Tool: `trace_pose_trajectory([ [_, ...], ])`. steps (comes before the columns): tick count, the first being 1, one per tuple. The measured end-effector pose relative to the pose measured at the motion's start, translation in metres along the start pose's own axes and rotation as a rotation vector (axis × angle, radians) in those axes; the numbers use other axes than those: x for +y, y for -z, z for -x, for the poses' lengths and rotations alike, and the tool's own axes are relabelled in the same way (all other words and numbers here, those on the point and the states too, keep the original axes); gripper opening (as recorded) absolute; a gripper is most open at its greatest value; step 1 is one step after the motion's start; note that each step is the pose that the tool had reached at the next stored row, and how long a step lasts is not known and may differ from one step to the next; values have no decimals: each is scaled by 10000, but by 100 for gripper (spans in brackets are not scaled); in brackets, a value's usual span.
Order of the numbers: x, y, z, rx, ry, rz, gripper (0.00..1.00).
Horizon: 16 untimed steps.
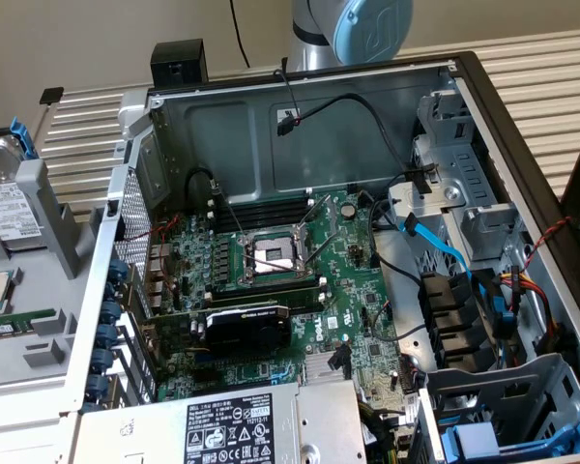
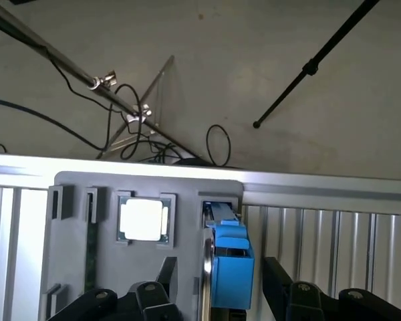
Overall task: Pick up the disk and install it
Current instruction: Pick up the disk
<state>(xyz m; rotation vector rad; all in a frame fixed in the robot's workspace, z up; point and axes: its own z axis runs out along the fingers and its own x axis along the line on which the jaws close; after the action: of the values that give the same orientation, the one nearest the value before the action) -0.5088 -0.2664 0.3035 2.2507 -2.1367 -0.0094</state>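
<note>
**rackrat:** Looking at the gripper (image 2: 220, 294) with jaws wide apart, straddling the disk (image 2: 230, 264), nothing clamped yet. Standing on edge in a slot of the grey holder (image 2: 73, 267), just outside the case (image 1: 213, 126) on the exterior view's left. Could go sideways?

**bitbucket:** Probably, if squeezed off-centre on the blue plastic frame: could tilt and jam in the slot, or slip. Might also bump the processor chip (image 2: 142, 219) in the next pocket. As for writing: white label on the disk, black-and-white one on the power supply (image 1: 319, 420), both too small to read.
</note>
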Motion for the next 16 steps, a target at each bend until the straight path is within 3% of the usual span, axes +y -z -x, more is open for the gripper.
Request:
trace_pose_trajectory([
  [4,34,-74,3,-19,2,-1,62],
  [9,39,-155,6,-101,3,-5,62],
  [16,51,-213,7,-118,2,-6,62],
])
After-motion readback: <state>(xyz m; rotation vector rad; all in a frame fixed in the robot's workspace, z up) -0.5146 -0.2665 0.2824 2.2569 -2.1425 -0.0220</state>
